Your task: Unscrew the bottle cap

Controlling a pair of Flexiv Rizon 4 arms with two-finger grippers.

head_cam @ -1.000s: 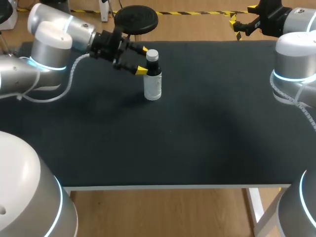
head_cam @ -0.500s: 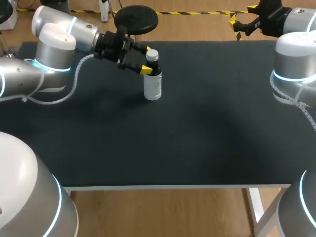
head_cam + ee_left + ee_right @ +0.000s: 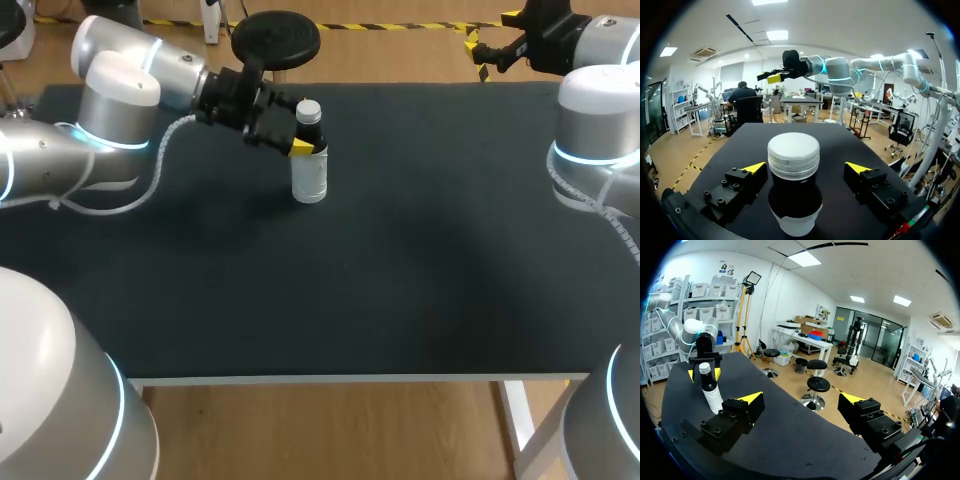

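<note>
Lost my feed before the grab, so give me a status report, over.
Left gripper open, straddling the white ribbed screw cap, no contact. Dark white-labelled bottle upright on the black table. Right gripper open, far off. Nothing obstructing.

**Operator:** Specify the work surface.

**Technician:** Table [image 3: 400, 300], matte black top, white front edge [image 3: 350, 379], white leg [image 3: 517, 420] under the near right corner.

**Operator:** And the surroundings?

**Technician:** Wood-pattern floor [image 3: 330, 430]. Yellow-black hazard tape [image 3: 400, 26] runs beyond the table's far edge. A round black stool [image 3: 276, 38] stands just past that edge. The walls [image 3: 790, 295] are white, with ceiling light panels [image 3: 777, 35] and storage shelves [image 3: 722, 290] holding bins.
</note>
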